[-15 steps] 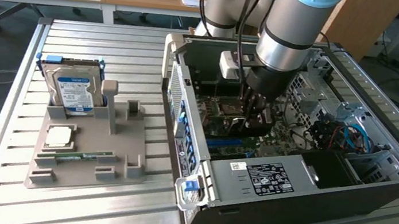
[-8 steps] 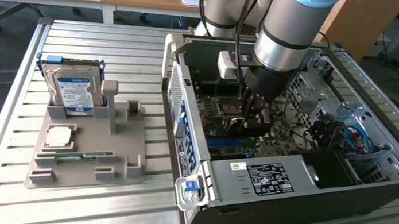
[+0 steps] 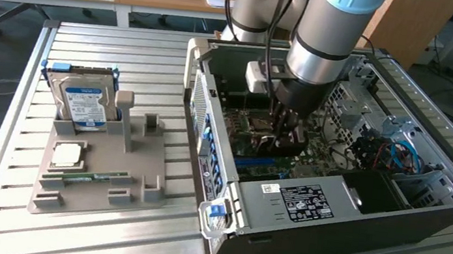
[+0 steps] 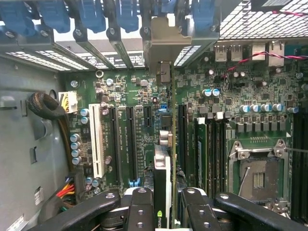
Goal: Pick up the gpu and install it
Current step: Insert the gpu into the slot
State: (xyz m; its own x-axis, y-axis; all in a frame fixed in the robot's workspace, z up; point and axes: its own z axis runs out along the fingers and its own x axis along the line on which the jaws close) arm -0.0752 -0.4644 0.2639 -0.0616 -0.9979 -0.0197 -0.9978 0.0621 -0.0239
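I see gripper [image 4: 166,204] clamped on the gpu [image 4: 162,163], card edge-on. It's inside the PC case [image 3: 325,245], by the mobo [image 4: 130,91] slots.

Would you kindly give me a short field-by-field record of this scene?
gripper: shut on the gpu, inside the open computer case
gpu: on edge over the motherboard expansion slots, bracket end toward the case's rear
seated: cannot tell
grey tray beside the case: hard drive, CPU, RAM stick
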